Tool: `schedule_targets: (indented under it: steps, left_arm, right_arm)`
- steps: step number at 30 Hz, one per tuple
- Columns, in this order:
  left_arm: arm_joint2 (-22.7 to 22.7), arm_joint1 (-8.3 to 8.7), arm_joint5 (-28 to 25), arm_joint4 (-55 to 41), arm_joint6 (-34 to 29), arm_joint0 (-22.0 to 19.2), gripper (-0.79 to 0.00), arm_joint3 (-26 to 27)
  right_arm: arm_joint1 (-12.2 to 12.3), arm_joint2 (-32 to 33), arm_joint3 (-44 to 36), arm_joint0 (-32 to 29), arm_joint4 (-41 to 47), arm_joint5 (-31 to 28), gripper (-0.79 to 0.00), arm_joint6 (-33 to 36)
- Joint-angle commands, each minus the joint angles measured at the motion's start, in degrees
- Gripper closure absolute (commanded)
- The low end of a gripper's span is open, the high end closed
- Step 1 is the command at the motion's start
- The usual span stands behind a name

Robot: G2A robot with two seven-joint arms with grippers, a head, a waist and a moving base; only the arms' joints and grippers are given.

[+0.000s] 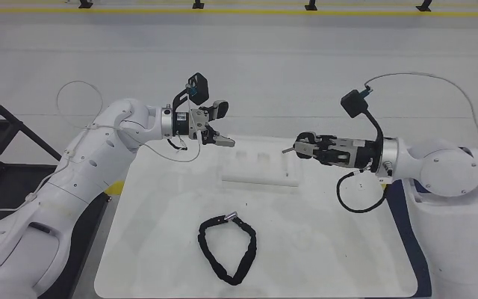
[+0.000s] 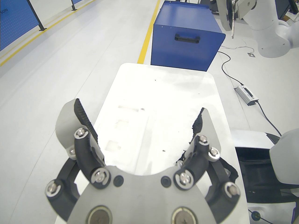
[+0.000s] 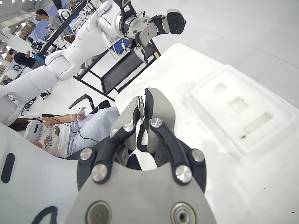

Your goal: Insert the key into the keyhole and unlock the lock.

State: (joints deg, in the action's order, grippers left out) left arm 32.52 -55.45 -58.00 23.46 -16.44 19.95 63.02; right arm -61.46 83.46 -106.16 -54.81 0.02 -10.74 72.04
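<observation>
**Top view.** The right gripper (image 1: pixel 296 148) is clenched on the key (image 1: pixel 287 149), whose blade juts out past the fingertips. The left gripper (image 1: pixel 224 124) faces it, released and holding nothing. Between and just below the two lies a white foam tray (image 1: pixel 254 175) on the counter (image 1: pixel 336 247). The chain lock (image 1: pixel 213 221) lies in a loop on the counter, well apart from both grippers and nearer the robot, with its metal end (image 1: pixel 231 217) turned toward the tray. Which way the keyhole faces cannot be read.

**Left wrist view.** The pads (image 2: pixel 80 115) stand wide apart with the tray beneath them and part of the chain lock showing behind the right-hand finger. Far ahead, the key (image 2: pixel 233 27) hangs from the other arm's gripper.

**Right wrist view.** The key's head (image 3: pixel 140 103) is pinched edge-on between the pads, and the tray rim (image 3: pixel 201 87) lies off to one side.

**Risks.**
- The lock lies loose and unheld. A push from the key would likely shove it across the counter rather than seat the blade.
- The pinch on the head looks narrow, so side load at the keyhole could twist or drop the key.
- With the keyhole's facing unknown, a misaligned approach is probable unless the free gripper first steadies the metal end.

**Count.**
- Key: one.
- Chain lock: one.
- Foam tray: one, with three recesses.
- Grippers: two.
</observation>
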Motion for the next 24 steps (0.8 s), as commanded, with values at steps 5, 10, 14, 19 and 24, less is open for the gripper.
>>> schedule_targets:
  steps: [5,10,14,19,24]
  left_arm:
    - [0.00,0.00,0.00,-0.01,0.00,0.00,-0.785,0.00]
    - [0.00,0.00,0.00,-0.01,0.00,0.00,-0.785,0.00]
    - [0.00,0.00,0.00,-0.01,0.00,0.00,-0.785,0.00]
    - [0.00,0.00,0.00,-0.01,0.00,0.00,-0.785,0.00]
    - [-0.13,0.09,4.35,7.55,-0.55,3.04,-0.785,2.24]
  right_arm:
    - [0.85,2.19,0.39,-2.13,-0.51,0.74,0.000,1.32]
    - [0.85,2.19,0.39,-2.13,-0.51,0.74,0.000,1.32]
    - [0.85,2.19,0.39,-2.13,-0.51,0.74,0.000,1.32]
    - [0.85,2.19,0.39,-2.13,-0.51,0.74,0.000,1.32]
    - [0.85,2.19,0.39,-2.13,-0.51,0.74,0.000,1.32]
